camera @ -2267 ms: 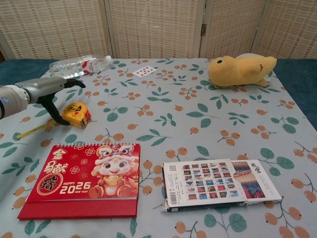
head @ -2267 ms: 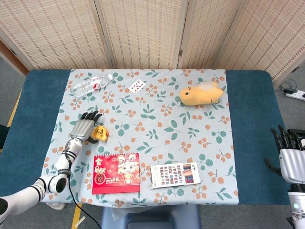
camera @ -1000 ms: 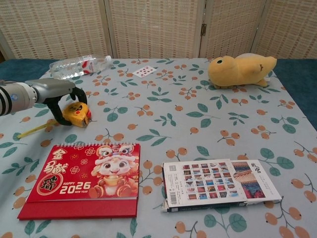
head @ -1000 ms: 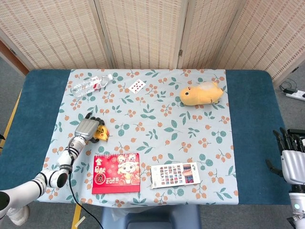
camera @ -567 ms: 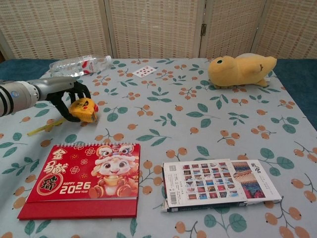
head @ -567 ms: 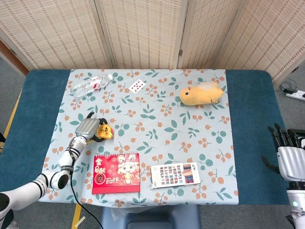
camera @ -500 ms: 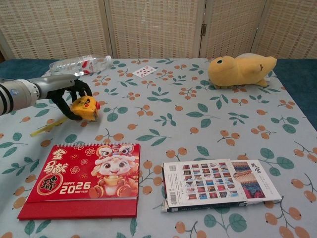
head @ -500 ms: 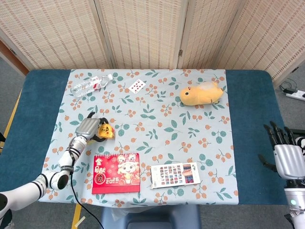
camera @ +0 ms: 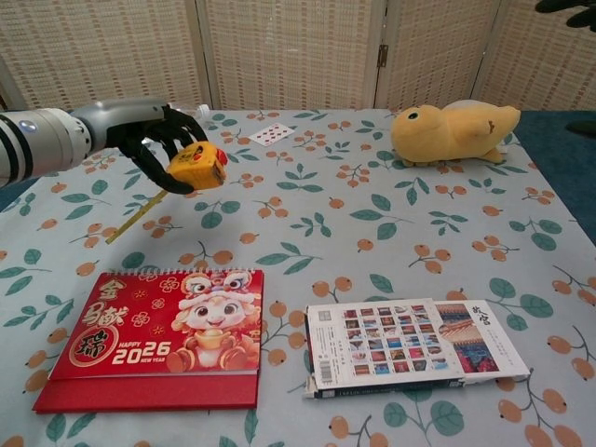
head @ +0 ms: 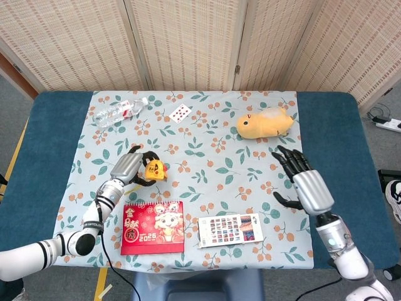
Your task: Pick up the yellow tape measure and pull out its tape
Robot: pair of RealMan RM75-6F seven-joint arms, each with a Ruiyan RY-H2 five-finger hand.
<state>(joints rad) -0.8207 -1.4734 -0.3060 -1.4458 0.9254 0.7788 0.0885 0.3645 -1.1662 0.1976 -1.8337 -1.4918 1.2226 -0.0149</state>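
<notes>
On the counter (camera: 559, 140), a red calendar (camera: 154, 335) reads "Happy 2026 New Year". Left hand (head: 128, 168) grips the yellow tape measure (camera: 196, 166), now lifted; right hand (head: 304, 182), fingers spread, has moved inward.

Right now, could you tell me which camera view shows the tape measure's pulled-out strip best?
The chest view: the strip hangs down from the yellow tape measure held by the left hand. The head view shows the case and only a bit of the strip.
</notes>
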